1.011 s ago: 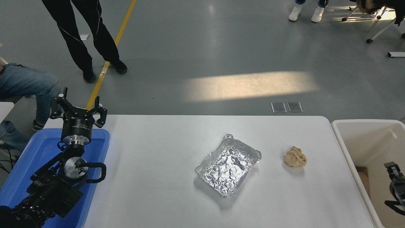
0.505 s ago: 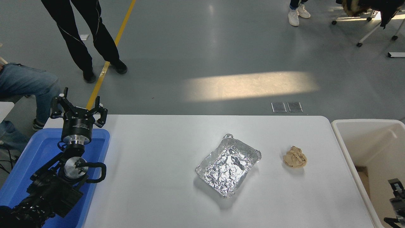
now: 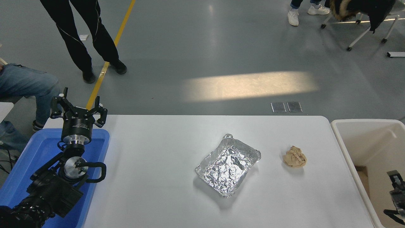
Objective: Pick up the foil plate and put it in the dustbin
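Foil plate lies flat on the white table, a little right of the middle, its long side running on a slant from the near left to the far right. Its crinkled rim stands up all round and nothing touches it. To its right, apart from it, sits a small crumpled tan paper ball, which lies between the plate and the dustbin. The cream-white dustbin stands off the table's right end, its thick rim just beside the table edge and its deep inside open to the camera.

The right gripper shows only as a dark part at the picture's right edge, low down over the dustbin's inside and well apart from the plate; whether its fingers are apart or together cannot be told. The left gripper is parked at the lower left, above the far end of a blue plastic bin that stands at the table's left end; its fingers are spread apart and hold nothing.

Beyond the table, on the grey floor, a person in black trousers stands by a yellow line, and another in jeans sits at the left edge. White shoes and a wheeled chair show at the top right.
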